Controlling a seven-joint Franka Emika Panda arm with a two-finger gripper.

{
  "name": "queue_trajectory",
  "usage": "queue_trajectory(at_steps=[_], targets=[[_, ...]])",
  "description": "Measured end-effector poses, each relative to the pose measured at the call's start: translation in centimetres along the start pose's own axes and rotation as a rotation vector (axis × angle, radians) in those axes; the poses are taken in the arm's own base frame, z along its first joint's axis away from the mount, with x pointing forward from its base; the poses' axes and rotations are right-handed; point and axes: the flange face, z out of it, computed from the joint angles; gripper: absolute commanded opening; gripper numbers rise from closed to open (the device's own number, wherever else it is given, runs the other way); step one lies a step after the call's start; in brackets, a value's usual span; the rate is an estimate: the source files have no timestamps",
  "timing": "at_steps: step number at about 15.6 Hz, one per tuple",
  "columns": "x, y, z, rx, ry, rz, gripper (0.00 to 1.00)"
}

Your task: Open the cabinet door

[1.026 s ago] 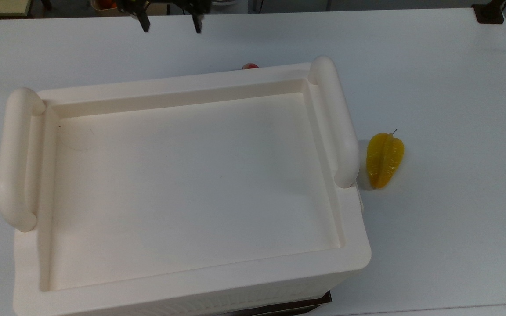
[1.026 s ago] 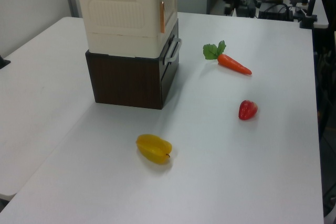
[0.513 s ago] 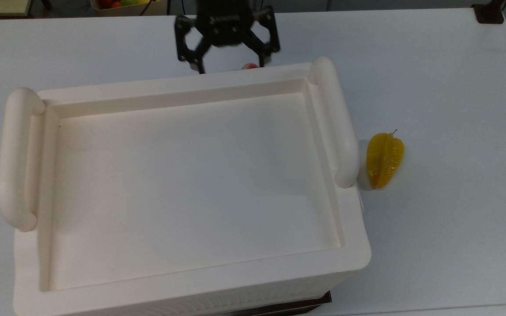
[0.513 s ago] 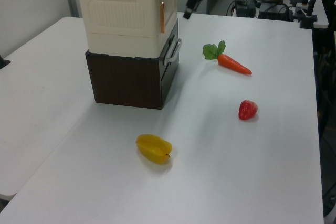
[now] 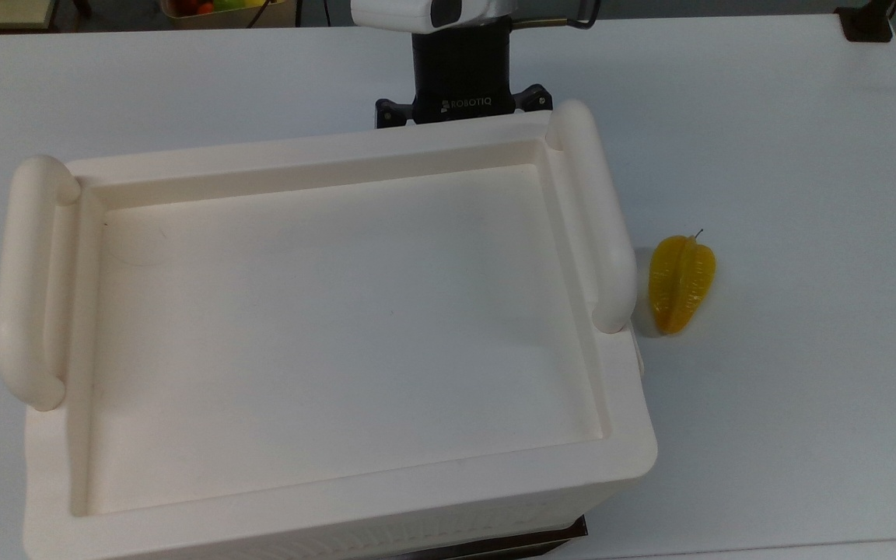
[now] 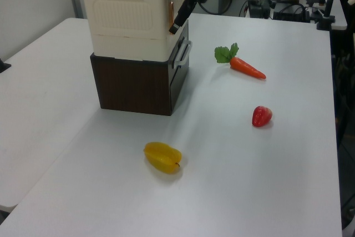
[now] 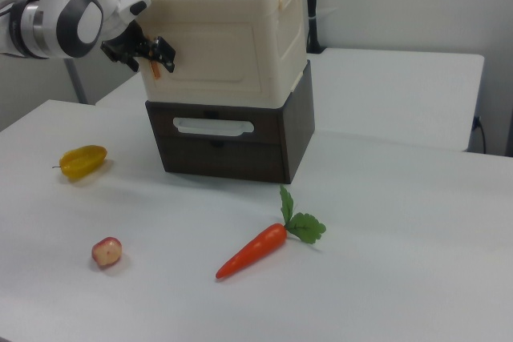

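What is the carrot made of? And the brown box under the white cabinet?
The carrot looks like smooth, slightly shiny plastic with stiff green leaves, so probably a toy. The brown box looks like dark wood or wood-look board: matte, with faint grain. Its handle looks like pale plastic.

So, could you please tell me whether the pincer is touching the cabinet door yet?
Cannot tell. In the right view the pincer overlaps the door edge, but neither contact nor gap shows plainly.

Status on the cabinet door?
Gripper at door's edge, beside the orange tab. Door shut. Carrot, strawberry, starfruit lie on table, apart from cabinet.
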Motion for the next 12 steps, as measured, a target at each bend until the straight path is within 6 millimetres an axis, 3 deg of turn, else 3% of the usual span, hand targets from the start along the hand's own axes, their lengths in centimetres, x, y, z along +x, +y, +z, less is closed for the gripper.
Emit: queue_trajectory(at_steps=[1, 5, 7, 8, 12], targets=[[0.26, 0.04, -0.05, -0.001, 0.006, 0.003, 0.96], [0.66, -0.12, 0.31, -0.004, 0.011, 0.000, 0.32], [0.66, -0.60, 0.32, 0.000, 0.011, -0.005, 0.07], [0.66, -0.58, 0.33, 0.000, 0.010, -0.004, 0.00], [0.69, -0.26, 0.23, -0.003, 0.011, 0.006, 0.00]])
